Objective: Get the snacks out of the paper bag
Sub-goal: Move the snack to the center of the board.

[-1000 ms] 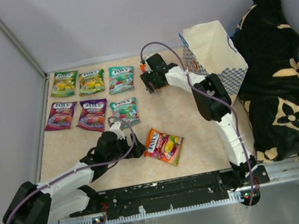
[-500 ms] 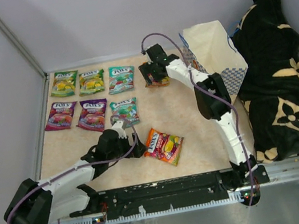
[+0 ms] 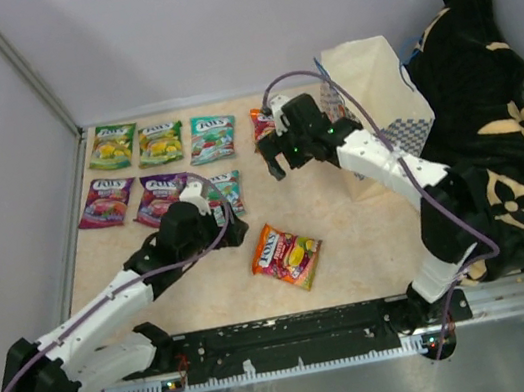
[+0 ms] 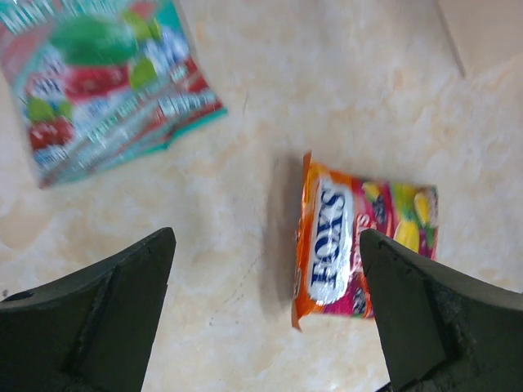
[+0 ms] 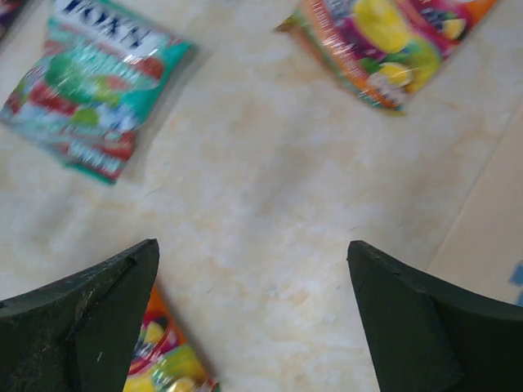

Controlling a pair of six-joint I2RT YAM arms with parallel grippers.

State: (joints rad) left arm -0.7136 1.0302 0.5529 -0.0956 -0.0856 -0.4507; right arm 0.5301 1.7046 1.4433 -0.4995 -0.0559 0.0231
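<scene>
Several snack packets lie in two rows at the back left: green [image 3: 112, 146], green [image 3: 160, 143], teal [image 3: 212, 137], purple [image 3: 107, 202], purple [image 3: 159, 200] and teal [image 3: 226, 188]. An orange-red packet [image 3: 259, 125] lies beside the upper teal one. Another orange-red packet [image 3: 288, 254] lies mid-table and also shows in the left wrist view [image 4: 359, 245]. The paper bag [image 3: 374, 85] stands at the back right. My left gripper [image 3: 230, 227] [image 4: 265, 237] is open and empty between the lower teal and mid-table packets. My right gripper [image 3: 279, 159] [image 5: 252, 245] is open and empty over bare table.
A black-and-tan blanket [image 3: 497, 144] fills the right side behind the bag. Grey walls close the back and left. The bag's edge [image 5: 490, 229] shows at the right of the right wrist view, with a teal packet [image 5: 94, 90] and an orange-red one [image 5: 384, 49] ahead.
My right gripper let go of the orange-red packet beside the upper teal one and rose. My left gripper moved forward towards the lower teal packet.
</scene>
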